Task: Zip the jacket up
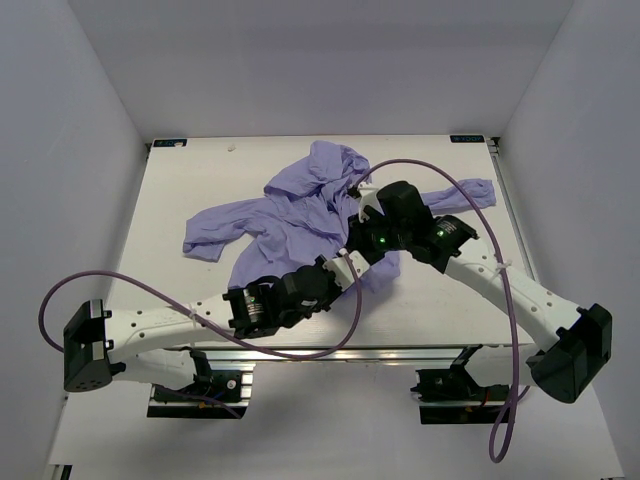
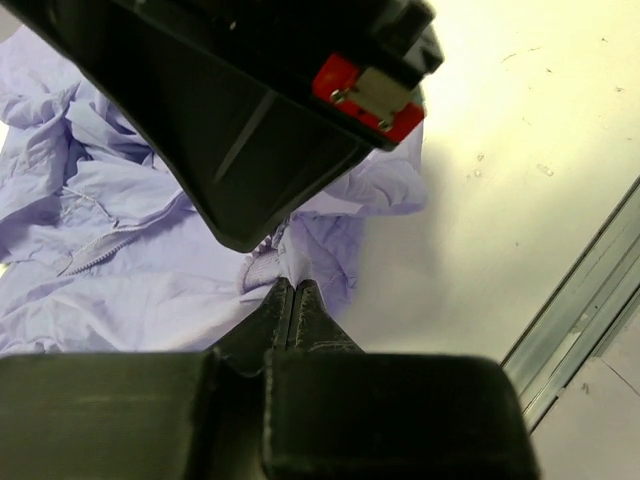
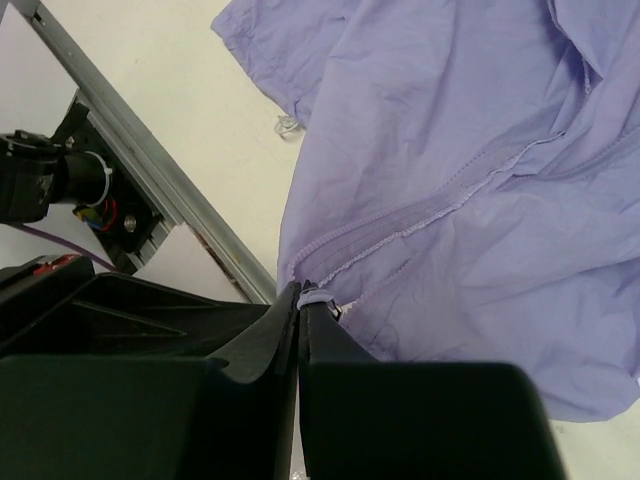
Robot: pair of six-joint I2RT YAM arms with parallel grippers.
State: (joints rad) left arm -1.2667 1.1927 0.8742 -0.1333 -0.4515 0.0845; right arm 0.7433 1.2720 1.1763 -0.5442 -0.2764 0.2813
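Jacket: a soft lavender-purple hooded fabric jacket [image 1: 290, 215] was laid crumpled on the flat white table [image 1: 190, 180], hood toward the far edge, one sleeve thrown out to the left and one to the right, hem toward the arms.

Left jaws: the black jaws of the left arm [image 1: 180, 325] were pressed together on a fold of the jacket at its near hem, just beside the foot of the zip.

Right jaws: the jaws of the right arm [image 1: 500, 280] were closed as well, pinched on a small pale tab at the bottom end of the ribbed lavender zip line [image 3: 430, 205]. Whether that tab was the slider pull or only a corner of tape could not be told.

Arms: the two were brought nearly nose to nose over the hem, the right one's black housing with a red clip [image 2: 365, 90] filling the upper part of the left wrist view.

Done: the foot of the zip was judged found and gripped from both sides.

Zip: from the hem it was seen running up across the wrinkled front; whether its teeth were joined anywhere could not be made out.

Left: the run up toward the collar was judged still wholly to be made, so the task was reckoned at an early stage.

Risk: the bunched front was judged likely to snag the slider unless the hem was kept taut.
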